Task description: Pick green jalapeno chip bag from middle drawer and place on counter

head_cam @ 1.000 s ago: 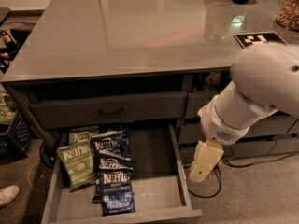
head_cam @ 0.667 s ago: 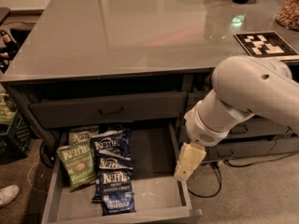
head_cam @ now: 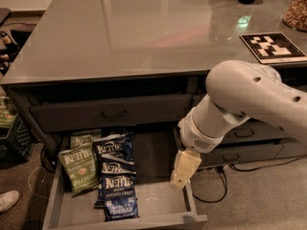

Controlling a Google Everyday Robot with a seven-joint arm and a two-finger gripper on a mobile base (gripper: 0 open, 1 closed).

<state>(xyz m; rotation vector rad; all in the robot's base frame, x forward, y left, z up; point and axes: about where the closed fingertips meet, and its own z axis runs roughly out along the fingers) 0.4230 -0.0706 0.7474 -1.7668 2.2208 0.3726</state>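
The gripper [head_cam: 176,182] hangs over the right side of the middle drawer [head_cam: 156,202]; I cannot tell how far open it is, and nothing shows in it. The green jalapeno chip bag [head_cam: 79,169] lies well to its left in view, beyond the dark blue Kettle bags [head_cam: 118,195]. It should probably cross above those, then descend on the puffy bag alone. Two green bags, seemingly three blue.

The robot's pale beige hand [head_cam: 177,180] has slid left from the lower right of the frame toward the centre. It now hangs at the right-hand wall of the open dark-grey middle drawer [head_cam: 125,222]. The bulky white arm [head_cam: 240,97] has swung left with it, uncovering the black-and-white square marker card [head_cam: 272,47] on the glossy grey table [head_cam: 120,37] at upper right.
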